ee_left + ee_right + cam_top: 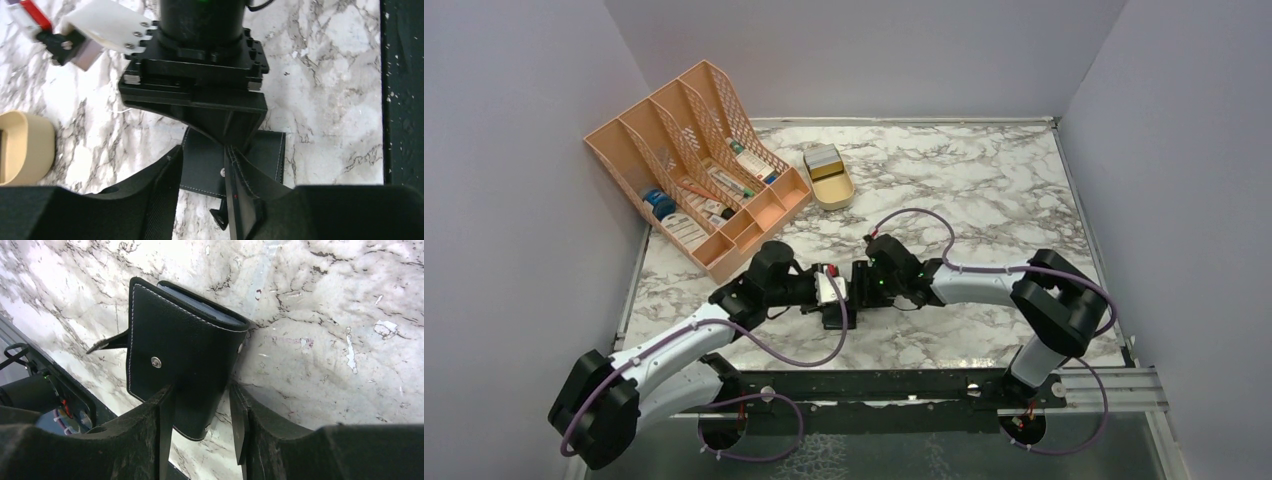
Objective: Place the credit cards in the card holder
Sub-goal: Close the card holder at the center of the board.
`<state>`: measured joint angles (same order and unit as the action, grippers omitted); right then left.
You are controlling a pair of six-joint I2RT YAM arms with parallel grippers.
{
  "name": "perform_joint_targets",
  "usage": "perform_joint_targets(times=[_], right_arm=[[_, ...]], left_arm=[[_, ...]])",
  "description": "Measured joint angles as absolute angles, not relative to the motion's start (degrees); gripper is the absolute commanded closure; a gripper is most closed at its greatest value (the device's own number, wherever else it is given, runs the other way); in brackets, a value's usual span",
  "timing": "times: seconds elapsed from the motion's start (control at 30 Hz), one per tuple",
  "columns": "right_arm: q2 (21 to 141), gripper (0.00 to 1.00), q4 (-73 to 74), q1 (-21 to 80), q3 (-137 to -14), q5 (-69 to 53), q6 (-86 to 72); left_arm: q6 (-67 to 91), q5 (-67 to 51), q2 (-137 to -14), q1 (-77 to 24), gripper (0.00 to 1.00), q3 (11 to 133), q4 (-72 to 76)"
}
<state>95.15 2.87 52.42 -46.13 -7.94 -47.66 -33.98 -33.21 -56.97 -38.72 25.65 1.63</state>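
The black card holder point(836, 319) lies folded near the table's front edge, between the two grippers. In the right wrist view the card holder point(175, 335) shows its snap and white stitching. My right gripper point(200, 390) is part open over its lower corner, one finger over the face and the other at the spine. My left gripper point(203, 152) stands open just short of the card holder point(207, 172), nothing between its fingers. A gold credit card point(832, 176) and pale grey credit cards point(821, 158) lie in the tan tin point(845, 192) at the back. The two grippers point(824, 300) point(852, 292) face each other.
A peach mesh file organiser point(694, 170) with boxes stands at the back left. The tan tin point(20, 145) is at the left edge of the left wrist view. A dark rail point(874, 385) runs along the near table edge. Grey walls enclose three sides.
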Motion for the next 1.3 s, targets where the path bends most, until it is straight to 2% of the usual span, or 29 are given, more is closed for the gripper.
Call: perform_joint_targets(times=[0.23,0.37,0.53,0.83,1.3], right_arm=[[95.79,0.56,2.96,52.45,-46.78,-7.94,-47.44],[96.01,0.56,2.98,52.42,-47.05,-7.94,-47.44],[96.49,0.56,4.03,52.45,-48.12,-7.94,-47.22],[96.86,0.47,7.94,52.45,-51.79,-7.46,-46.54],[100.57,0.51,12.88,52.45,-56.21,-6.28,-44.25]], left_arm=[[-22.39,-24.47,-52.01,-38.57,0.60,25.80,4.08],[-8.60,-11.33,-53.39,-38.28,0.65,29.87,3.07],[5.67,0.95,-60.18,-37.41,0.75,39.64,-5.15],[24.60,0.84,-65.56,-37.15,0.83,41.60,-17.37],[36.36,-1.69,-65.41,-36.86,0.85,35.33,-22.00]])
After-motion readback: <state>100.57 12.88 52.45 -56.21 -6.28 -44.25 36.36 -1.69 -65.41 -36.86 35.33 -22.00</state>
